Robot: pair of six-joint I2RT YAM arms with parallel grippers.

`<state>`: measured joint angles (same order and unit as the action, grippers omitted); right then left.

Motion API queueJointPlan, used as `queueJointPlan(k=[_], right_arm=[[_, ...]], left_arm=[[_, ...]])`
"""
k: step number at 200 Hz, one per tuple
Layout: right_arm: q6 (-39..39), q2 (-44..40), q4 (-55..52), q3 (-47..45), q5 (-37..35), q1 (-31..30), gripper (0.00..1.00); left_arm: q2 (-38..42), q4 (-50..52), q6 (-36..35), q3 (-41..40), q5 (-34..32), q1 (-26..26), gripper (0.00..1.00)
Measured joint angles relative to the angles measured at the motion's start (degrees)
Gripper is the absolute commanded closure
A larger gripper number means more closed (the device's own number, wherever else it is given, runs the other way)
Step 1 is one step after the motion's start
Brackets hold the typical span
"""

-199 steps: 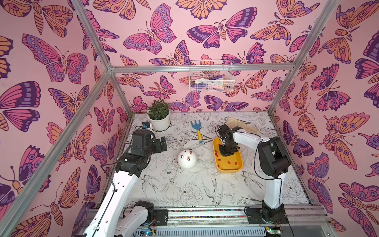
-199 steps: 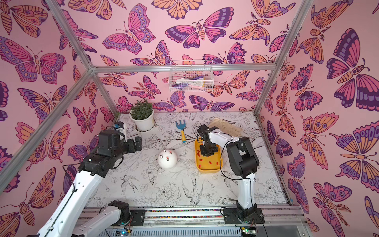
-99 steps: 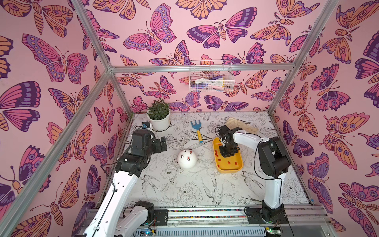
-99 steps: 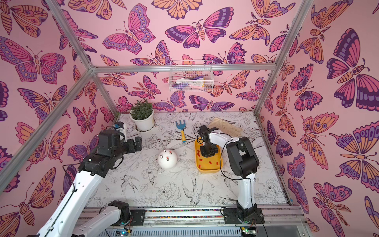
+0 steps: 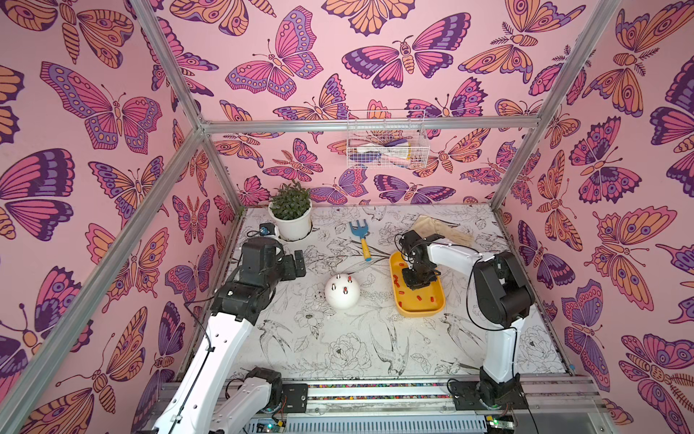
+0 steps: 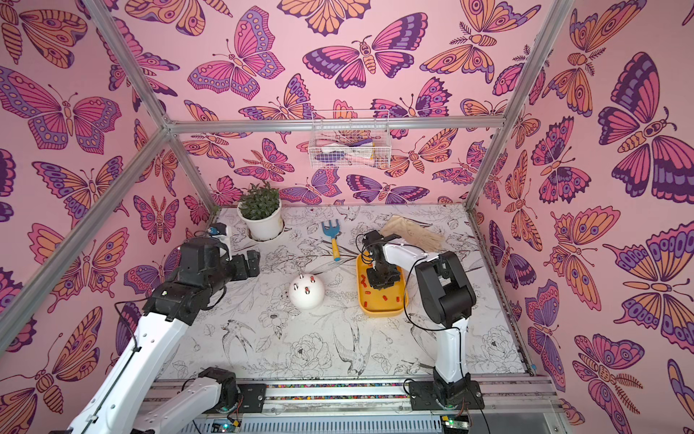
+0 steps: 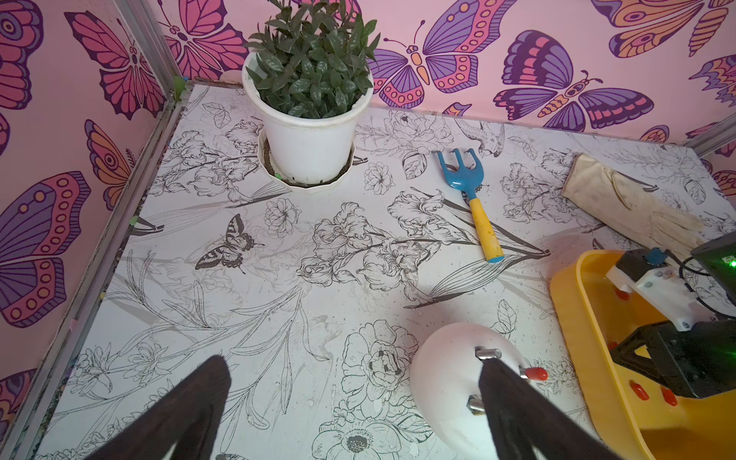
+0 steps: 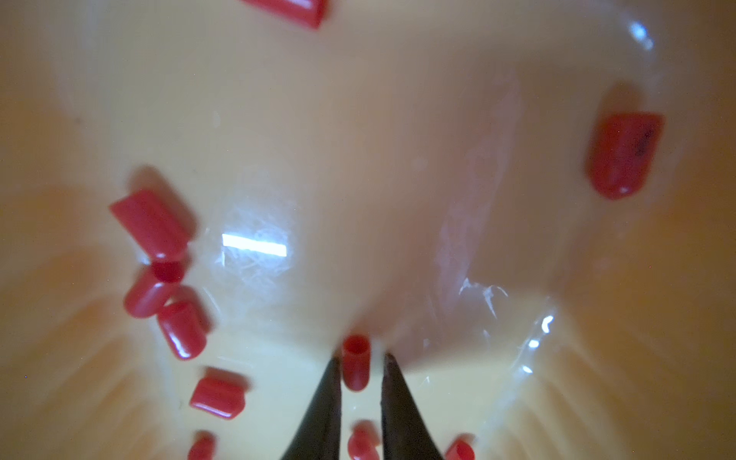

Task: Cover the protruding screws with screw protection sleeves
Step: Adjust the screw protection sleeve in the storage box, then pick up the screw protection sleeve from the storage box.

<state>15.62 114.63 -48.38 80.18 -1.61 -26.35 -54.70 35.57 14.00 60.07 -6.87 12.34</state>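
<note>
Sleeve (image 8: pixel 355 370) sits unpinched between the right gripper's tips, jaws part open, that arm bent straight down into the tray (image 5: pixel 417 311). Left gripper (image 7: pixel 352 362) hangs wide open near the dome (image 7: pixel 446 370) and its screws (image 7: pixel 488 353).

screws (image 5: pixel 338 277) on dome (image 5: pixel 340 302) | dome left of tray (image 5: pixel 417 312) | sleeves (image 5: pixel 420 298) in tray | pot (image 5: pixel 292 225) behind-left of dome | glove (image 5: pixel 443 231) behind tray

On its wrist camera the right gripper (image 8: pixel 361 360) brackets 1 of the screw protection sleeves (image 8: pixel 355 368); it isn't pinched. In both top views its tips hide beneath its body, over the yellow tray (image 5: pixel 418 311) at 3 o'clock from the white dome (image 5: pixel 340 298). The left gripper (image 7: pixel 354 360) half-covers 1 of the protruding screws (image 7: pixel 473 404).
</note>
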Motion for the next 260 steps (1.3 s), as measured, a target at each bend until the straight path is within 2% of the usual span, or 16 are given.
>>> queueJointPlan(k=[140, 260], right_arm=[[0.0, 0.0, 0.1, 0.0, 0.5, 0.0, 0.87], [-0.7, -1.0, -0.3, 0.0, 0.6, 0.0, 0.89]], left_arm=[[0.0, 0.0, 0.0, 0.0, 0.0, 0.0, 0.0], [0.3, 0.0, 0.4, 0.0, 1.0, 0.0, 0.0]])
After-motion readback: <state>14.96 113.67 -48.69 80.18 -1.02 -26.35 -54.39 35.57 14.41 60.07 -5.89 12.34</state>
